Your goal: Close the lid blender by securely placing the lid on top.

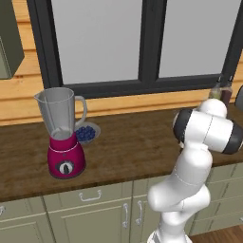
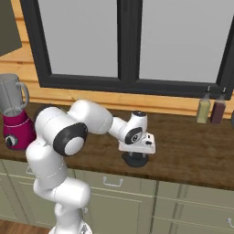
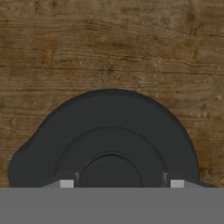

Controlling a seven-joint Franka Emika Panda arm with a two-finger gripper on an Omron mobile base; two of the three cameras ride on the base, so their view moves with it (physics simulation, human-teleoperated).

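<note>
**A:** Where do you want to look first?

**B:** Look at the right base view. Your gripper [image 2: 135,157] hangs straight down over the lid [image 2: 135,160], which lies flat on the wooden tabletop [image 2: 183,151], close to its front edge.

**A:** And what do you get from the hand view?

**B:** You see the lid [image 3: 109,140] from right above: a dark round cap with a raised knob at its middle, lying on wood grain. The fingers [image 3: 66,183] show as pale tips on either side of that knob, spread apart. You cannot tell from these pictures whether they already press on it or stand free.

**A:** Where is the blender?

**B:** Well apart from the lid, off to the arm's left. In the left base view you find the blender [image 1: 64,137] upright on the tabletop, magenta base with its dark dial facing you, clear jar on top with an uncovered rim. Just behind it lies a small bowl of blueberries [image 1: 86,133].

**A:** Anything else you can see?

**B:** Two bottles [image 2: 210,109] stand at the back of the tabletop, under the window [image 2: 128,41].
</note>
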